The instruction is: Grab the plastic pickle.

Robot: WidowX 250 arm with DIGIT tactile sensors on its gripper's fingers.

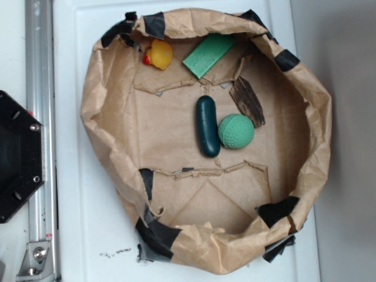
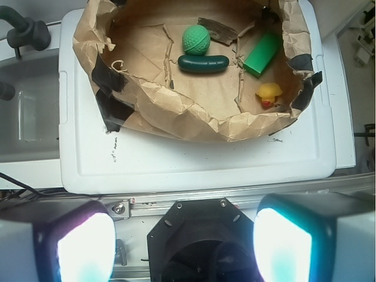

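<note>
The smooth dark green capsule-shaped plastic pickle [image 1: 207, 126] is lying in the brown paper basin [image 1: 106, 117], touching the dimpled green ball [image 1: 236, 131]. Likely light, rigid, slippery; grip mid-body. Jaws are standing apart, empty.

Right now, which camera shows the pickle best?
The exterior view: it looks straight down on the plastic pickle, large and unblocked, touching the green ball. The wrist view shows the pickle too, but smaller and farther off, beyond the paper rim.
</note>
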